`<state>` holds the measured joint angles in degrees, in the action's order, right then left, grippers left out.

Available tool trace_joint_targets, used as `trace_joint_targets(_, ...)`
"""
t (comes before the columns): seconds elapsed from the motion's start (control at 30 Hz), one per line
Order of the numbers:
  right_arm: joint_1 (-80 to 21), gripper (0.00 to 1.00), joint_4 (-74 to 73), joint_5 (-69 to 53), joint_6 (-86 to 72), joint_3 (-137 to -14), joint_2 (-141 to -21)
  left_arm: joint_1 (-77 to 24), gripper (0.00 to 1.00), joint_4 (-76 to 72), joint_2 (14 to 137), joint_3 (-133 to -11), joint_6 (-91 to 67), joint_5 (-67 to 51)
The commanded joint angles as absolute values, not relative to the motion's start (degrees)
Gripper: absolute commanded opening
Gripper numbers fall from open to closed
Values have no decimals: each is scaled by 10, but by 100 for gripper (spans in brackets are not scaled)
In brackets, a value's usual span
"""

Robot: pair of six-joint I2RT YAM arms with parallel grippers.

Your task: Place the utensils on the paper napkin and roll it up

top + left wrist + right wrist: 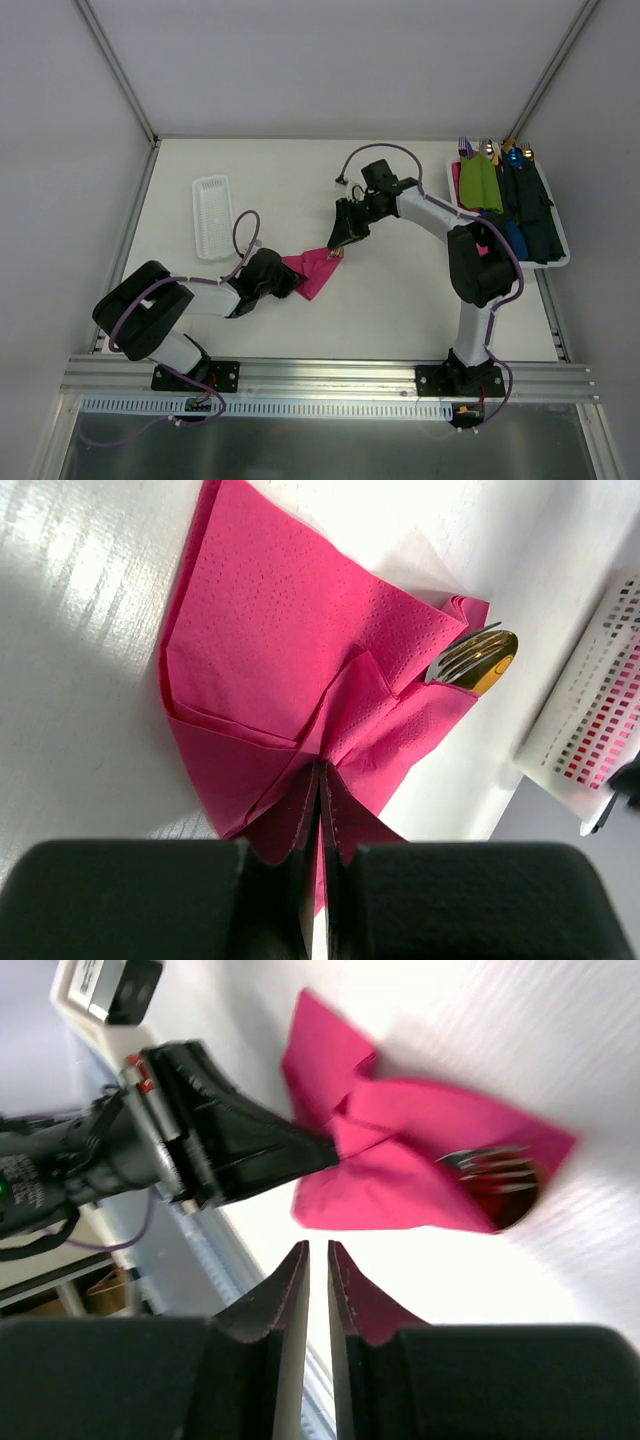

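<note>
Utensils (478, 660) already sit inside the folded napkin (280, 650) on the table (400, 300), tips poking out one end. Left gripper (320, 775) is clamped on a napkin fold. Right gripper (318, 1252) is nearly closed, empty, near the utensil end. Placement looks done; the roll is loose and unfinished.

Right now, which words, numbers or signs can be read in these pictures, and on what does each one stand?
No text can be read in any view.
On the dark box, right wrist view: a white label with print, too blurred to read.
On the left arm: small white marks, too blurred to read.
The paper napkin and the white tray: no print visible.
</note>
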<state>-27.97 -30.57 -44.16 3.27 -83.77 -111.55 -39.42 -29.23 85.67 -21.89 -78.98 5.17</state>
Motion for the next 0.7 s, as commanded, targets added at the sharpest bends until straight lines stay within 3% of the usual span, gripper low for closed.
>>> trace_joint_targets(0.0,-300,17,-164,-525,-89,-764,-1101,-396,0,-207,881,-212,-795,102)
trace_joint_targets(0.2,-292,20,96,-519,-280,-611,-1089,-396,0,-204,885,-199,-838,115)
trace_joint_targets(0.67,-289,20,243,-506,-423,-586,-1144,-396,0,-207,902,-204,-838,110)
